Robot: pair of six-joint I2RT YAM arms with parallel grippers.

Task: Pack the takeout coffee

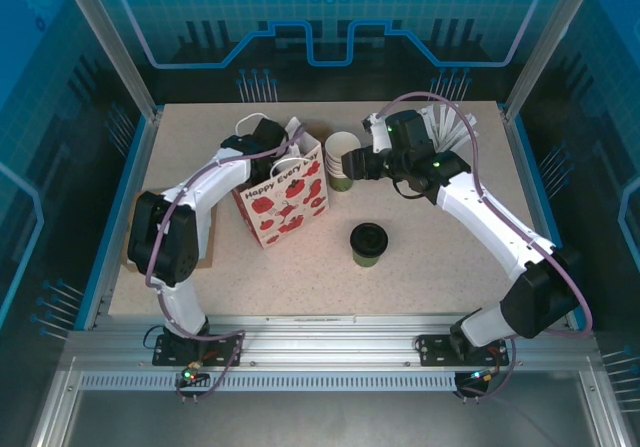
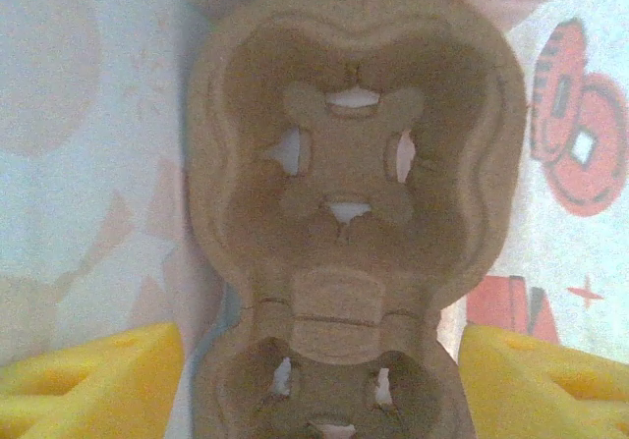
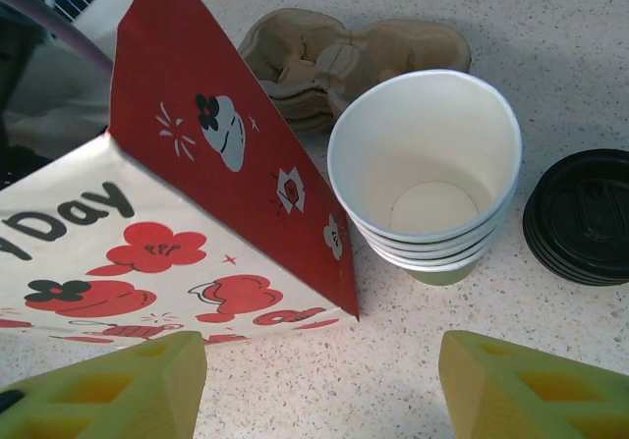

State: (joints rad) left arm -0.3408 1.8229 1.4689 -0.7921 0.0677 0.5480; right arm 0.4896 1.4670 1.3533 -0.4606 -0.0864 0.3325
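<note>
The left gripper [image 2: 319,385] reaches down into the red-printed paper bag [image 1: 290,202]. Its yellow fingers [image 2: 93,385] are spread open on either side of the narrow end of a cardboard cup tray [image 2: 344,164] that lies inside the bag. The right gripper [image 3: 319,380] hangs with its jaws apart and empty, near a stack of lidless cups [image 3: 428,174] beside the bag. The lidded coffee cup [image 1: 368,244] stands upright on the table [image 1: 300,277], near the bag's right side and apart from both grippers.
</note>
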